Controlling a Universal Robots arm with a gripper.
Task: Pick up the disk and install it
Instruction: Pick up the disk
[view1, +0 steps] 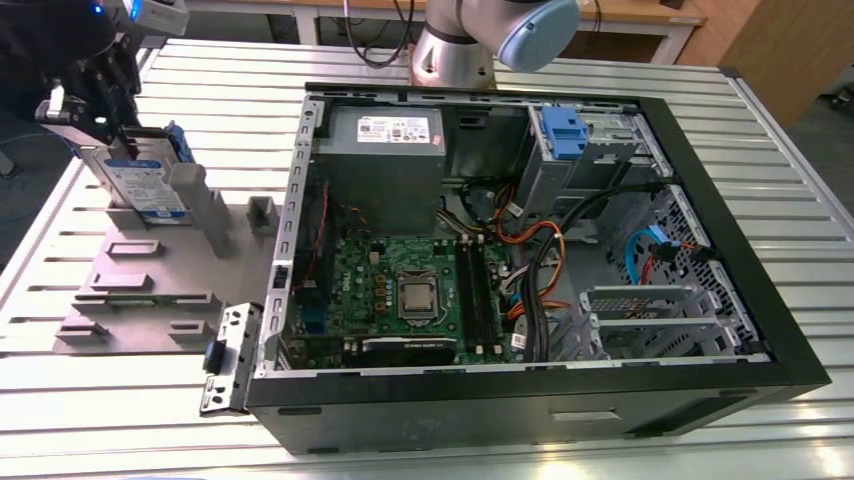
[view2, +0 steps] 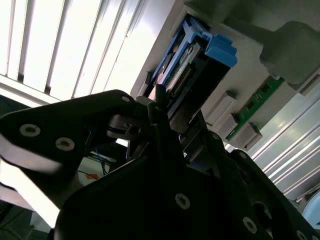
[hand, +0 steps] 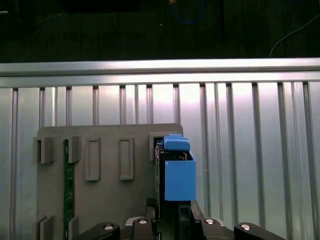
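Note:
The disk (view1: 140, 182) stands on edge in a slot of the grey stand (view1: 147, 285) at the exterior view's left, its white-and-blue label facing out. My gripper (view1: 110, 148) sits over the disk's upper end, shut on it. In the first wrist view the disk (hand: 178, 175) shows its blue side bracket and tab, with my gripper (hand: 171, 214) clasping both faces. In the second wrist view the blue bracket of the disk (view2: 220, 50) pokes out beyond my gripper (view2: 169, 116); the dark gripper body hides the disk's near end.
The open computer case (view1: 747, 250) lies in the middle of the slatted table (view1: 400, 440). Inside are a grey power supply (view1: 384, 150), a drive bay with a blue bracket (view1: 561, 135) and cables. A green memory stick (hand: 65, 190) sits in the stand.

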